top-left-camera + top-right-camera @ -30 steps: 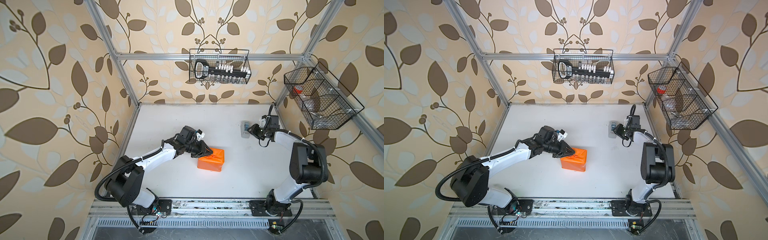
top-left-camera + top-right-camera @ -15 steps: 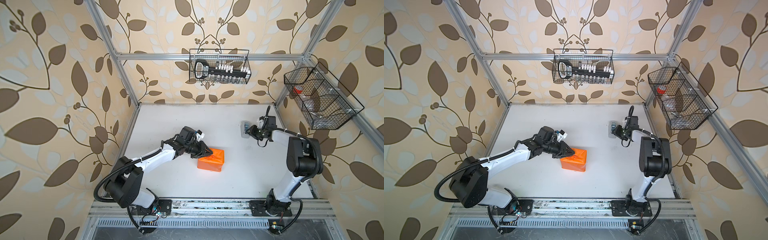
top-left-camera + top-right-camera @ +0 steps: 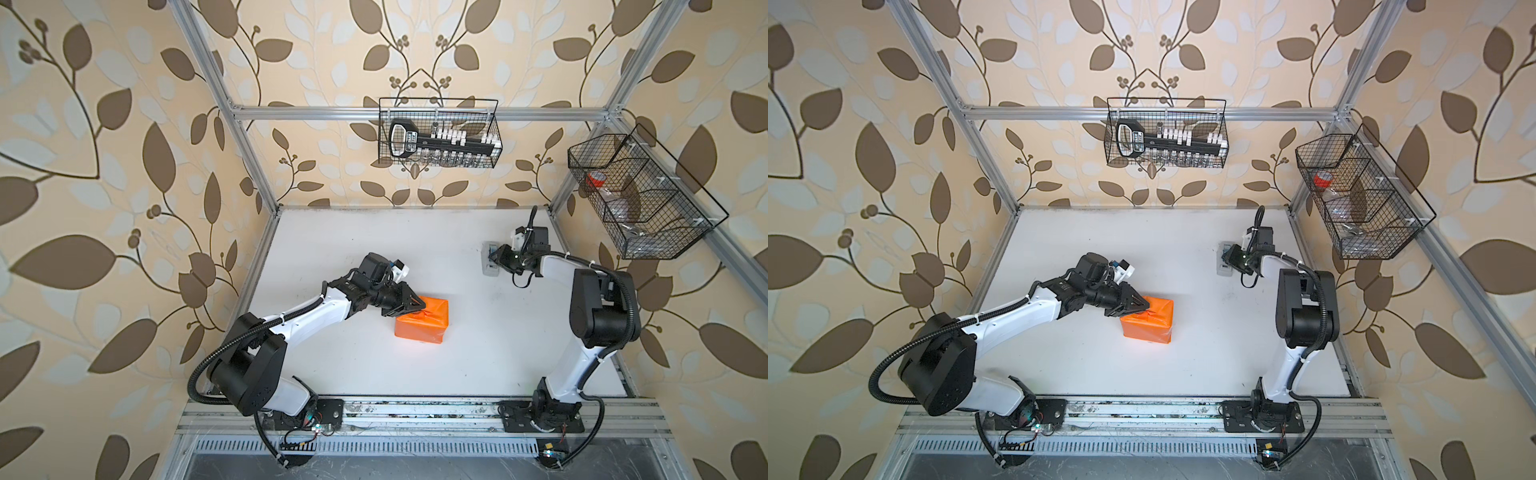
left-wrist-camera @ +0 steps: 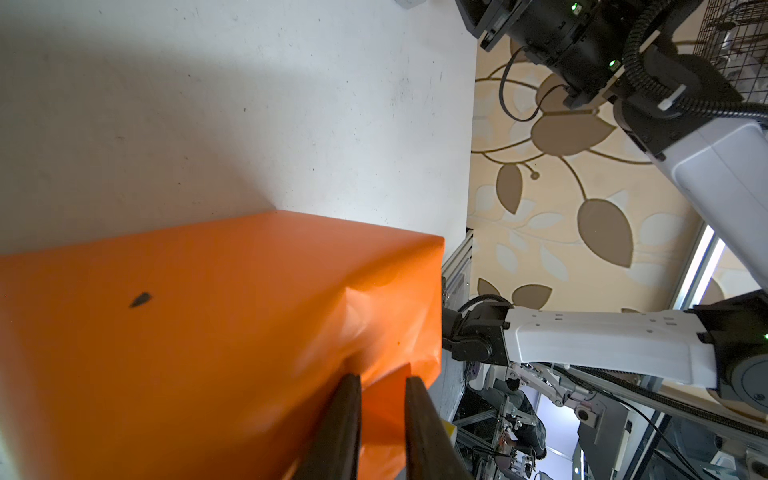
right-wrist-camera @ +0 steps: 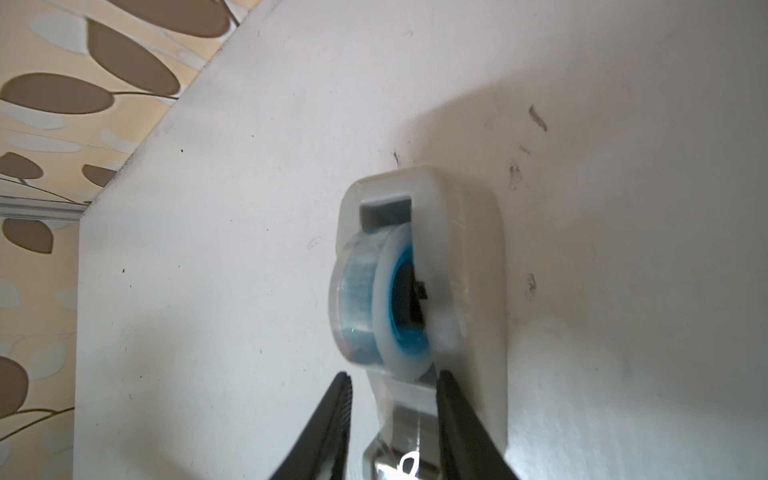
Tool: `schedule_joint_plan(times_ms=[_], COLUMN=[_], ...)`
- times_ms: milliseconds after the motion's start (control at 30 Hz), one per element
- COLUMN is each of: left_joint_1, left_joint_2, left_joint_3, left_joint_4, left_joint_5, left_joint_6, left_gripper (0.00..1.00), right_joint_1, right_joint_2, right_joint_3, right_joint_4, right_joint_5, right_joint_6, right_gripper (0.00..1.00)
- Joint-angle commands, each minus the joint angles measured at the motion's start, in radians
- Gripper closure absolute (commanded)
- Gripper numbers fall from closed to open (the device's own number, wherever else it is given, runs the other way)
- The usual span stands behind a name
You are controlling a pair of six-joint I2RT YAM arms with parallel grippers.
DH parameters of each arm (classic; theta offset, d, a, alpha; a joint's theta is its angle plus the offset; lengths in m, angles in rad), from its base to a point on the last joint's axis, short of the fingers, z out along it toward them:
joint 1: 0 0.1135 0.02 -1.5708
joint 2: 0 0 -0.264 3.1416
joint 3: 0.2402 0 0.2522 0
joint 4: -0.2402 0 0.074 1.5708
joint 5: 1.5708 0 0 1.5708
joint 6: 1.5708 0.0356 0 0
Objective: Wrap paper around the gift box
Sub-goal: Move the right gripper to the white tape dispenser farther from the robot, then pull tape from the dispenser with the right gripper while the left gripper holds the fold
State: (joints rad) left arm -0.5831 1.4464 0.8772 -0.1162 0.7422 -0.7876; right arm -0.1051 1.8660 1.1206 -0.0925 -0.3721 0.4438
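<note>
White table (image 3: 374, 365) | L gripper (image 4: 382, 384) pinching paper (image 4: 187, 332) | R gripper (image 5: 392, 388) astride tape dispenser (image 5: 465, 232)

Beige walls (image 3: 124, 124) with brown leaf pattern enclose a white table (image 3: 374, 232); an aluminium frame (image 3: 374, 113) carries two black wire baskets (image 3: 438, 133) (image 3: 1362, 195).

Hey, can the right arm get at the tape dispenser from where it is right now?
Probably yes. The right gripper is already at the tape dispenser, its open jaws straddling the cutter end, with only bare table around. The left gripper is away at the orange paper.
</note>
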Motion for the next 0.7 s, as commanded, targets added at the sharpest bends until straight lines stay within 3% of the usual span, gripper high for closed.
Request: schedule_joint_plan(times_ms=[0,200,367,667], left_joint_1=[-0.015,-0.015,-0.015,-0.017], left_joint_2=[0.010,0.008,0.004,0.003], left_joint_3=[-0.040,-0.038,-0.040,-0.037], left_joint_4=[-0.093,-0.094,-0.091,-0.095], left_joint_5=[0.002,-0.001,-0.003,-0.004], left_joint_6=[0.004,0.003,0.001,0.000], left_gripper=[0.77,0.78,0.78,0.78], right_joint_1=[0.005,0.003,-0.010,-0.013], right_joint_2=[0.036,0.041,0.039,0.023], right_joint_3=[0.028,0.022,-0.021,-0.062], right_joint_4=[-0.012,0.013,0.100,0.107], right_joint_5=[0.012,-0.053,-0.144,-0.152], right_joint_6=[-0.020,0.008,0.107,0.137], right_gripper=[0.65,0.67,0.72,0.78])
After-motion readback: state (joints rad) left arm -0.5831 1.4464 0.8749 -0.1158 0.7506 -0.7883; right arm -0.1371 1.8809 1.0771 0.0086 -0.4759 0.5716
